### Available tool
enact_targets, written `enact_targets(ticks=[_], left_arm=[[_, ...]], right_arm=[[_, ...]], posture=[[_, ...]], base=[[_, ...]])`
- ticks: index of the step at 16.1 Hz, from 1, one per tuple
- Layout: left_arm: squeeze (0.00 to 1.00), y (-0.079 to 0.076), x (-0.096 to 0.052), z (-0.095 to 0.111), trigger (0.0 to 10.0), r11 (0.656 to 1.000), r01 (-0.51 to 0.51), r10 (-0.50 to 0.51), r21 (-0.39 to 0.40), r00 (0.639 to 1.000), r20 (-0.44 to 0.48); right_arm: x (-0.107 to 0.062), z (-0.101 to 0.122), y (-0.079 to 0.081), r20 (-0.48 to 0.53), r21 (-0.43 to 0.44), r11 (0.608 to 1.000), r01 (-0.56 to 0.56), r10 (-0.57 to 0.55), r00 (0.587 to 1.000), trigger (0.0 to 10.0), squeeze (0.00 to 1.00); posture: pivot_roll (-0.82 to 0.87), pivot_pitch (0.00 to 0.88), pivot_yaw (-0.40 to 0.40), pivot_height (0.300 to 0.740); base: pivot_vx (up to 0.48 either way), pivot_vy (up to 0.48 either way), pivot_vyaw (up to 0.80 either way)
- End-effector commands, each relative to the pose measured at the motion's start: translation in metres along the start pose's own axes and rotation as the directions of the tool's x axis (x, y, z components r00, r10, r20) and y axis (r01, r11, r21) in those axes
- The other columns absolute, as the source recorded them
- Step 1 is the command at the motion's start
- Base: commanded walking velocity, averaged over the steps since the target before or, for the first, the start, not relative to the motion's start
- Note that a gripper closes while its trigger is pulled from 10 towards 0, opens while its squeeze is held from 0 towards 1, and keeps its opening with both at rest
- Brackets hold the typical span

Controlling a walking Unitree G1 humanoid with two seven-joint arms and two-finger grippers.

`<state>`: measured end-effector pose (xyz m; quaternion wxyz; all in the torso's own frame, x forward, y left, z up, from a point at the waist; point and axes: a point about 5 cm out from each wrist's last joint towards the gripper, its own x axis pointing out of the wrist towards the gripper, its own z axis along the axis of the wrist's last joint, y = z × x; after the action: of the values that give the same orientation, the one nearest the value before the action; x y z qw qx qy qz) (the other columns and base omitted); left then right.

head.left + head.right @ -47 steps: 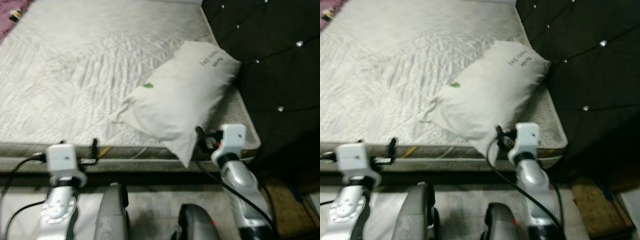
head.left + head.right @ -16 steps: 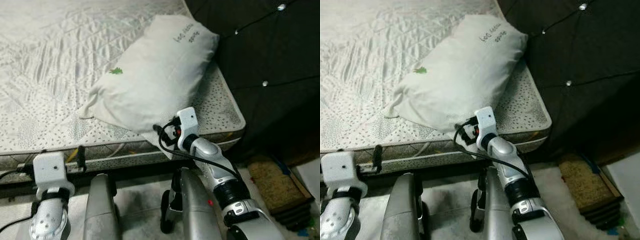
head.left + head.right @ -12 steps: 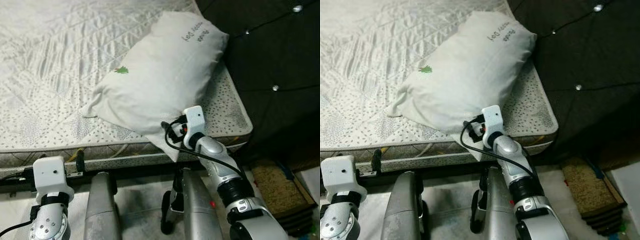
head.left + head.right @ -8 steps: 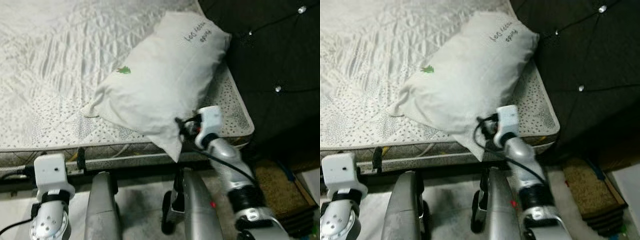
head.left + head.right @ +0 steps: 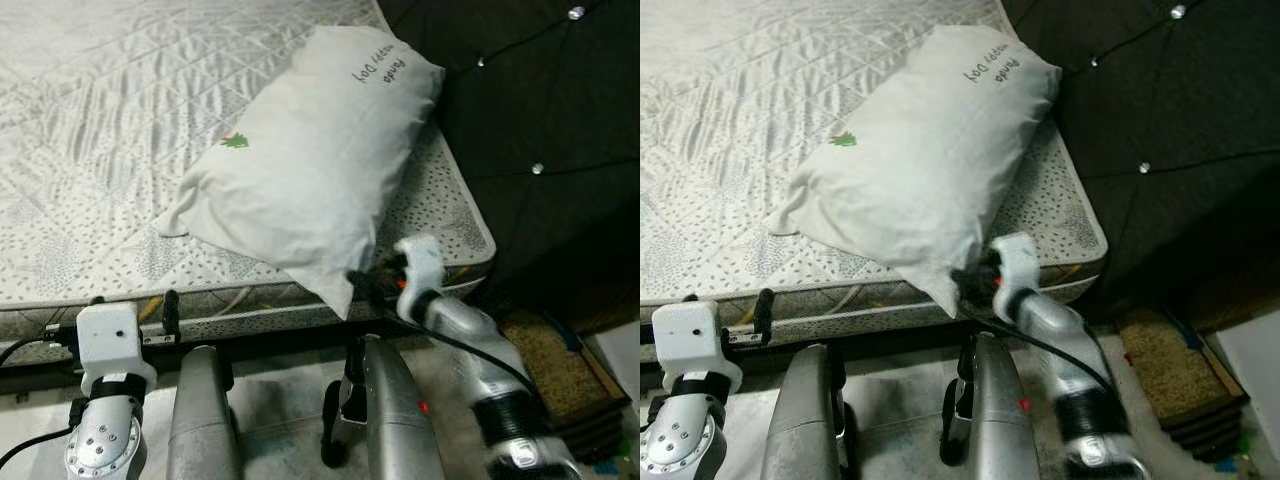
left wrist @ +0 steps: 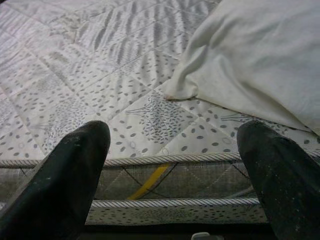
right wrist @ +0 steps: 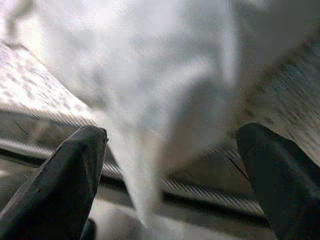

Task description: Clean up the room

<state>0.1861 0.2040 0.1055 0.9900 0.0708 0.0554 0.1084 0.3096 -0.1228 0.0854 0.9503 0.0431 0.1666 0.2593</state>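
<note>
Two grippers, jaws wide: right gripper (image 5: 368,283) at pillow (image 5: 310,160) corner, left gripper (image 5: 168,312) facing mattress (image 5: 90,130).

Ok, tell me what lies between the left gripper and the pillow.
Only bare quilted mattress and its piped edge separate the open left gripper from the pillow, as the left wrist view shows. The right gripper is open at the pillow's hanging corner.

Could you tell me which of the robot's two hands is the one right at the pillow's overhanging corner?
The right hand: its open fingers flank the pillow corner hanging over the mattress edge. The left hand, also open, faces the mattress edge, apart from the pillow.
</note>
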Motion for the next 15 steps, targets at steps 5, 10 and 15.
enact_targets(ticks=[5,10,15], left_arm=[[0.0,0.004,-0.012,-0.01,10.0,1.0,0.003,-0.003,0.007,0.997,-0.074],[0.0,0.013,-0.025,-0.012,10.0,0.999,-0.05,0.052,0.018,0.993,-0.106],[0.0,0.011,-0.026,-0.012,10.0,0.999,-0.036,0.038,0.022,0.992,-0.117]], right_arm=[[0.022,-0.005,0.025,-0.058,-0.031,0.999,-0.025,0.023,0.998,10.0,0.0],[0.037,0.0,0.035,-0.065,-0.063,0.998,0.029,-0.033,0.997,10.0,0.0],[0.042,-0.001,0.021,-0.085,-0.014,0.982,0.187,-0.187,0.979,10.0,0.0]], posture=[[0.17,0.229,-0.092,0.579],[0.21,0.249,-0.116,0.579],[0.2,0.252,-0.102,0.579]], base=[[0.0,0.0,0.0],[0.0,0.0,0.0],[0.0,0.0,0.0]])
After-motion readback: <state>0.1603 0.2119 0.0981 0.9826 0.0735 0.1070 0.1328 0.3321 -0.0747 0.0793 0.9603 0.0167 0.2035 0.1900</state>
